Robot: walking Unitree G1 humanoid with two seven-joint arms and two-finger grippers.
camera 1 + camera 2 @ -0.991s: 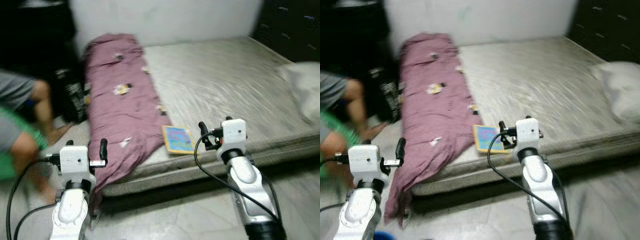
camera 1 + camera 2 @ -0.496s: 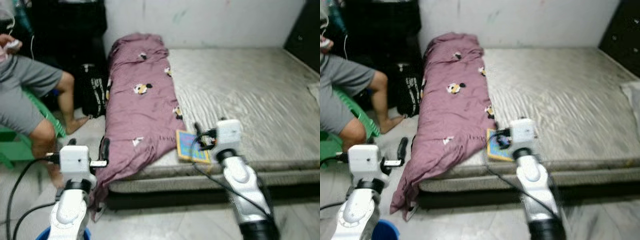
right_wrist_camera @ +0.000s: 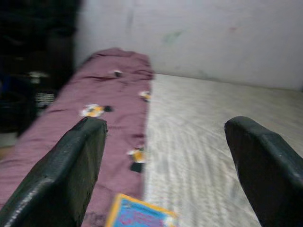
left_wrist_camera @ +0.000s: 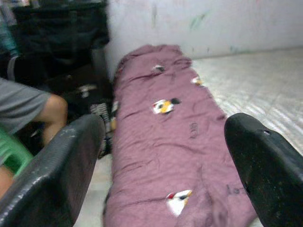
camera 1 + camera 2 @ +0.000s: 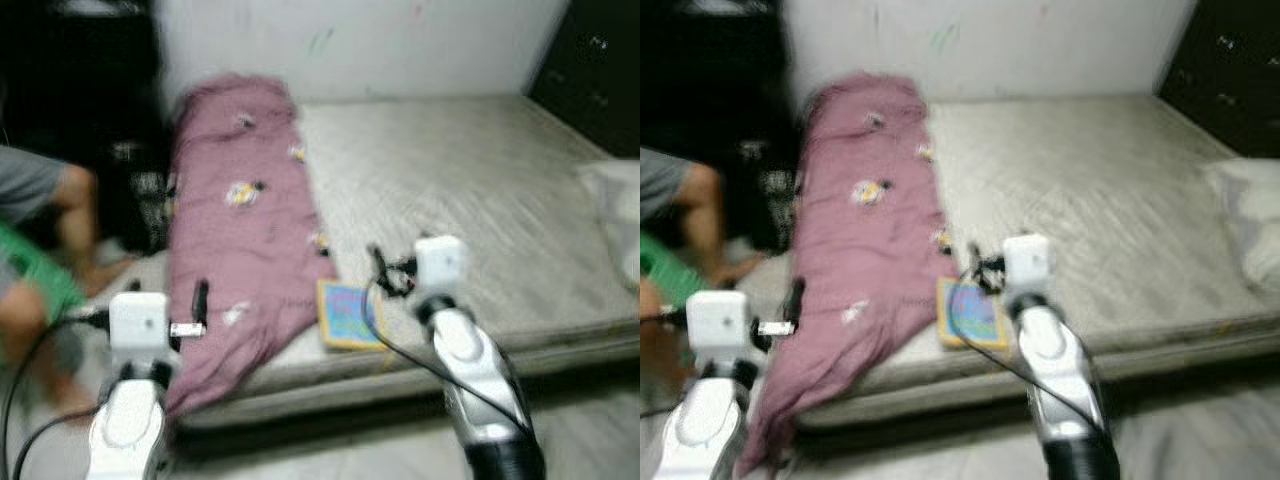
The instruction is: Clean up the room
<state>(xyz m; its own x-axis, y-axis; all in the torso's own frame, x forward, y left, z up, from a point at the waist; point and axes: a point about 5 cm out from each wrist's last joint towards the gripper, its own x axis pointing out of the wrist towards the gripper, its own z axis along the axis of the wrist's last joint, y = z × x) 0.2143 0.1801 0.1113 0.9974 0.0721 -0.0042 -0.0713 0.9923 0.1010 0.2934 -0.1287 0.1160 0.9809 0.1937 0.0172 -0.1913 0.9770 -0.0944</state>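
Now the whole picture has slid sideways and gone blurry, so I think the robot has turned its head or body a little, not the things in the room. The big grey mattress [image 5: 470,190] lies low on the floor, and the long purple blanket with little cartoon pictures [image 5: 235,220] lies along its left side, hanging over the near corner just as it did a moment ago. The small flat book with a blue and yellow cover [image 5: 348,315] rests near the front edge of the mattress, just beside the blanket. A white pillow [image 5: 612,205] sits far off on the right side. A person sits on a green chair [image 5: 35,285] at the left, with bare legs showing. The left gripper [image 4: 161,161] is held up in front of the blanket with its two black fingers wide apart and nothing between them. The right gripper [image 3: 165,165] hangs above the mattress near the book, and its fingers are wide apart and hold nothing too. Nothing has been picked up yet, so the tidying looks like it is only starting, and the book seems the nearest thing to grab.
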